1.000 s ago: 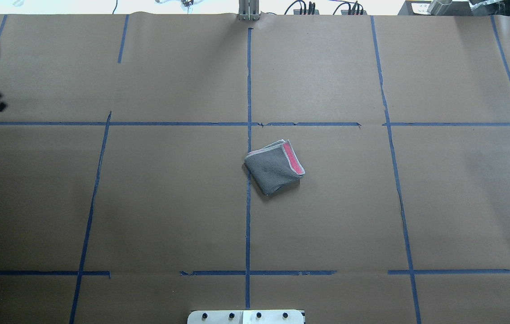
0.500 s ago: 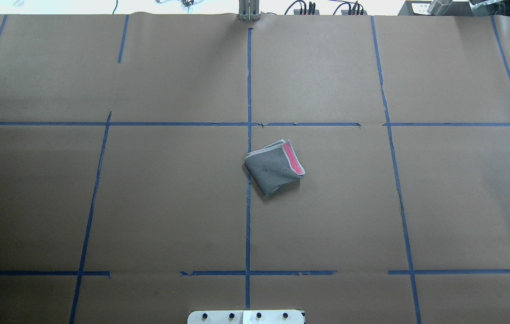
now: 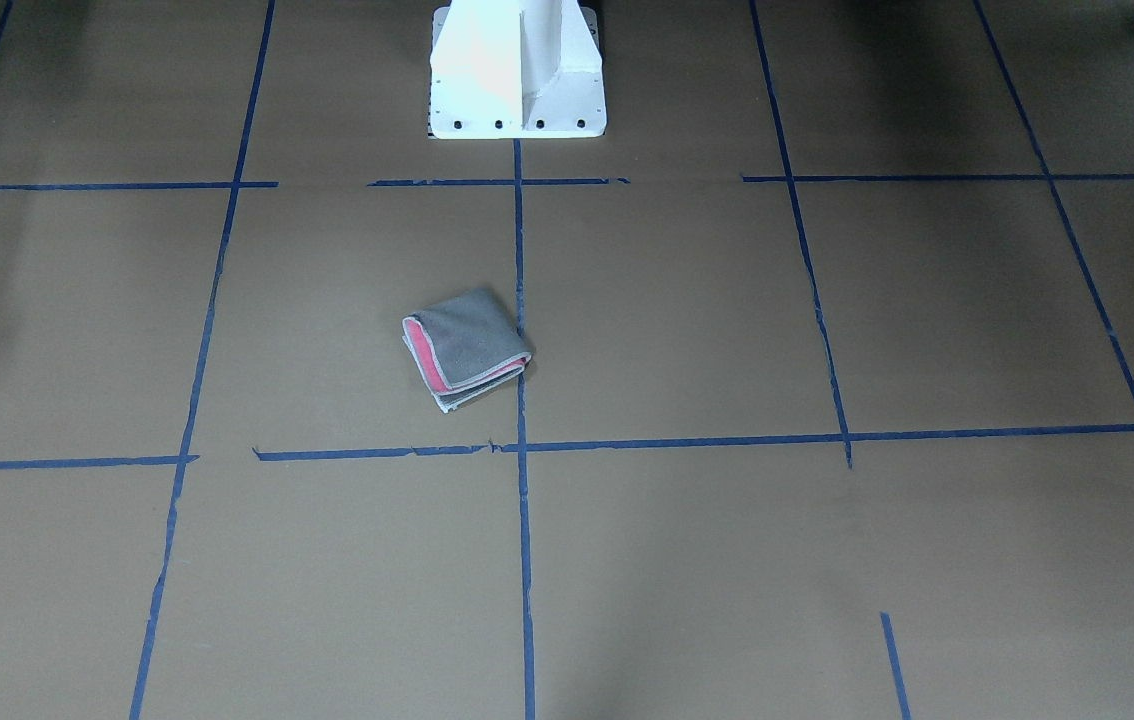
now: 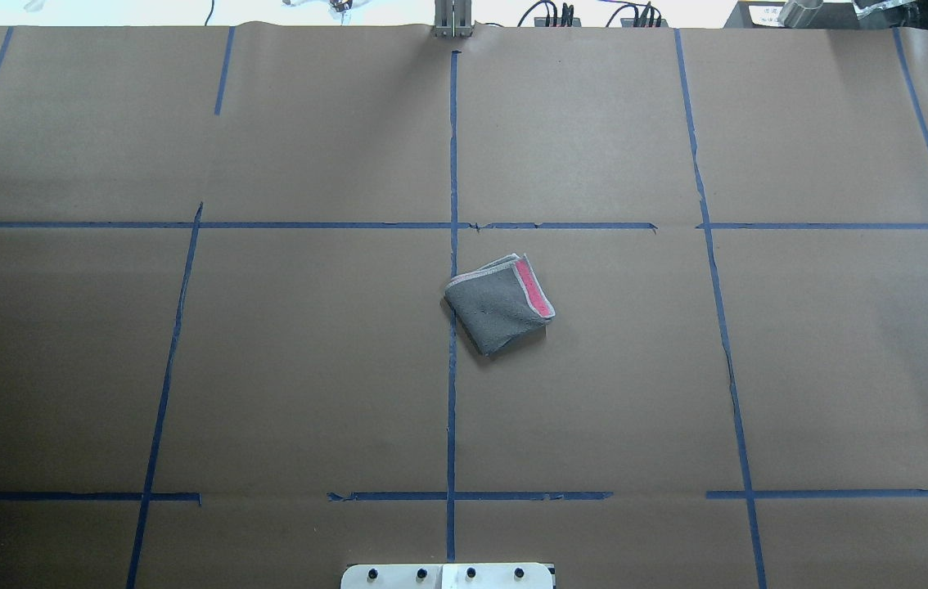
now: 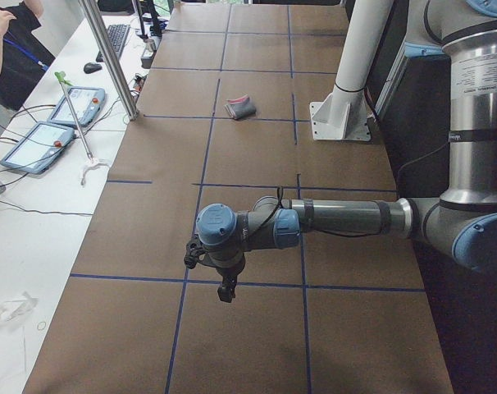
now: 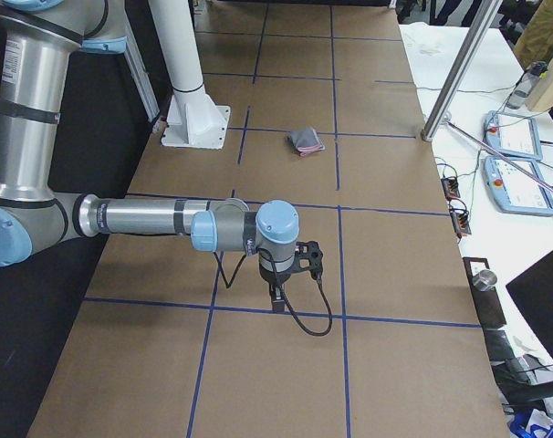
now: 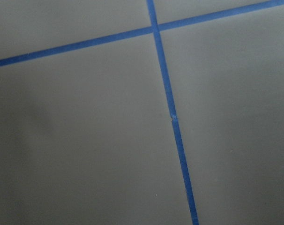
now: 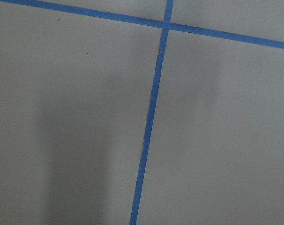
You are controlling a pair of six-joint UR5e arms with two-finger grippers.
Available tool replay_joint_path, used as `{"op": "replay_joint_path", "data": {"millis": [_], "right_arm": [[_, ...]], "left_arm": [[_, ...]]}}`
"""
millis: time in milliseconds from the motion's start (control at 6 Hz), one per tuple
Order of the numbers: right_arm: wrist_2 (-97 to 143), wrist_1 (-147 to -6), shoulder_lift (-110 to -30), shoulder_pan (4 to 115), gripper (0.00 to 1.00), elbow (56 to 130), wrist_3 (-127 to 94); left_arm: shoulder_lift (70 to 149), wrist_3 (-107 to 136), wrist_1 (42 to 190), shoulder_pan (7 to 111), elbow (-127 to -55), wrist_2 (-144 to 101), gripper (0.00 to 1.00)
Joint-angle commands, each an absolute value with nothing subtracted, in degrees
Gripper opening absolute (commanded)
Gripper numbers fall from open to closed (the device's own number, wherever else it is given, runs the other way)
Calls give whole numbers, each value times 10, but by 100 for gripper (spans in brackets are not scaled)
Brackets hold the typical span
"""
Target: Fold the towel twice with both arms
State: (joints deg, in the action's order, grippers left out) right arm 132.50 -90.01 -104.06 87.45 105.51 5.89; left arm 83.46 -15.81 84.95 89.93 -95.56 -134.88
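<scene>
- Nearest, at the left end: the left arm was stretched out level over the worktop. The left pincer pointed down, close to a line of blue tape.
- Nothing was in that pincer. I couldn't tell whether its fingers were apart or together.
- The left wrist camera saw only brown paper and a crossing of blue tape.
- Mid-table: the towel lay flat, folded to a small square with the grey face up. A pink strip with whitish stitching ran along one edge.
- One corner of the towel touched the centre run of blue tape. It sat out in front of the white pedestal, well apart from both pincers.
- Far end: the right arm had the same level reach, with the right pincer hanging down by a tape line. It held nothing, and again I couldn't tell whether the fingers were apart or together.
- The right wrist camera saw only paper and tape.
</scene>
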Motion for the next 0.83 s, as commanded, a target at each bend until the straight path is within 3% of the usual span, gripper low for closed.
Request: {"op": "replay_joint_path", "data": {"millis": [0,667], "right_arm": [[1325,-899,-1040,875,100,1056,59],[1325,-899,-1040,874,100,1055,59]], "left_arm": [[831,-156,857,900,-962,-1352,100],[831,-160,853,899,-962,-1346,100]]}}
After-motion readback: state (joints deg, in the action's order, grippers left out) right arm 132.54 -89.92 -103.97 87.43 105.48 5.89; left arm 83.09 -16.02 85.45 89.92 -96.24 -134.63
